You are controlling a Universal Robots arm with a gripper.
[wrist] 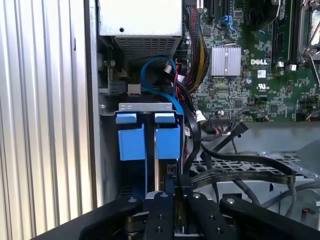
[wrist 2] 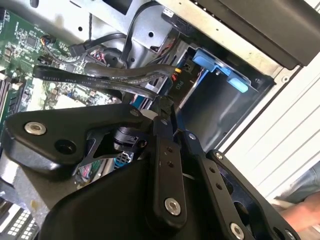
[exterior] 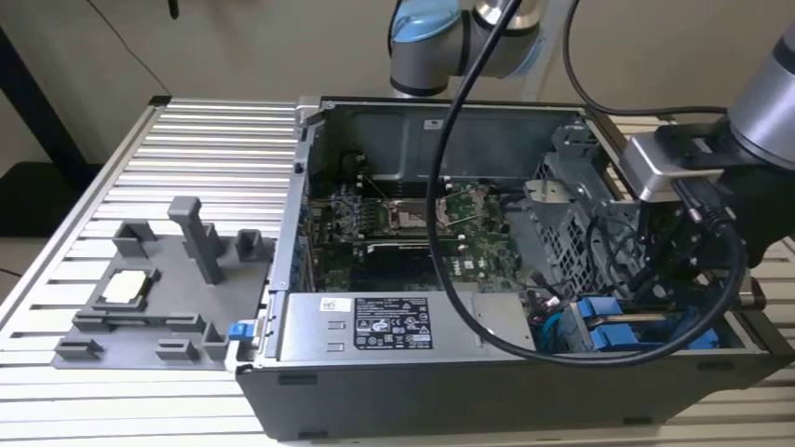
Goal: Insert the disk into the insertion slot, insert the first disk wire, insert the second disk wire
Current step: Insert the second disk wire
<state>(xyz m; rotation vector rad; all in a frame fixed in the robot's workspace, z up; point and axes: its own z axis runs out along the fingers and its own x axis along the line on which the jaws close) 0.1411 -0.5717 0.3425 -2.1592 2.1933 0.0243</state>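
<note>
Down in the drive cage [exterior: 584, 233] — claw [wrist: 172, 197] clamped on a black wire connector [wrist: 172, 172], beside blue-fronted carriers [wrist: 131, 142].

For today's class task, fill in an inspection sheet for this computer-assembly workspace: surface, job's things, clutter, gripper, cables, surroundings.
Surface: ribbed metal table carrying an open computer case.
Job's things: blue carrier fronts of the drive cage units sit side by side in the case's corner; which is the disk cannot be told. Perforated grey drive cage stands beside them.
Clutter: grey fixture tray on the table at the exterior view's left.
Gripper: the gripper hangs inside the case just before the blue fronts; finger state unclear.
Cables: blue wire loops above the carriers; black wires cross nearby.
Surroundings: a hand near the table edge.
</note>
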